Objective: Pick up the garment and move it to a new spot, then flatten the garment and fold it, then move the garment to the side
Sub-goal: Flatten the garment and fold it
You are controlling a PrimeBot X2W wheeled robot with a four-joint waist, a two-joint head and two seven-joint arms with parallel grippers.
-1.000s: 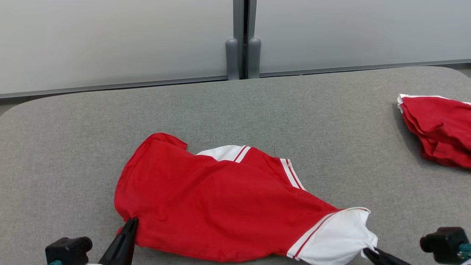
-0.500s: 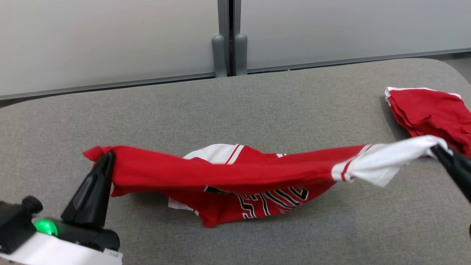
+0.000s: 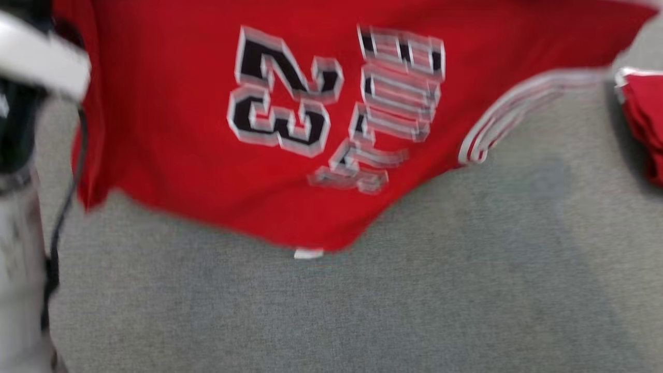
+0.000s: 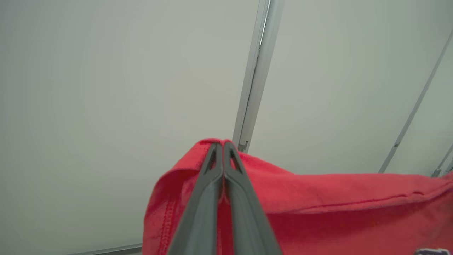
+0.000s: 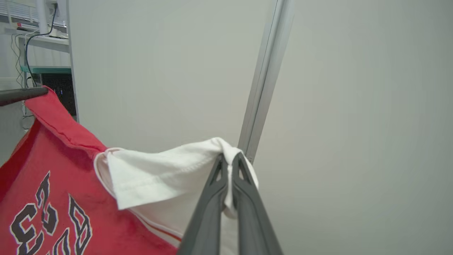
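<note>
We hold the garment, a red jersey with black-and-white lettering, lifted and spread wide above the grey padded table. In the head view it hangs, blurred, across the twelve o'clock half of the picture. Its lowest fold dips toward six o'clock, and we cannot tell whether that fold touches the table.

Our left gripper is closed tight on a red hemmed corner, and the cloth drapes from its tips toward four o'clock in the left wrist view. Our right gripper is clamped on the white sleeve, which bunches over the fingertips and falls toward eight o'clock in the right wrist view.

At three o'clock in the head view a second red garment lies on the table, apart from the jersey. At nine o'clock a pale forearm rises with a dark cable along it. Beyond both grippers stand pale wall panels joined by a grey metal post.
</note>
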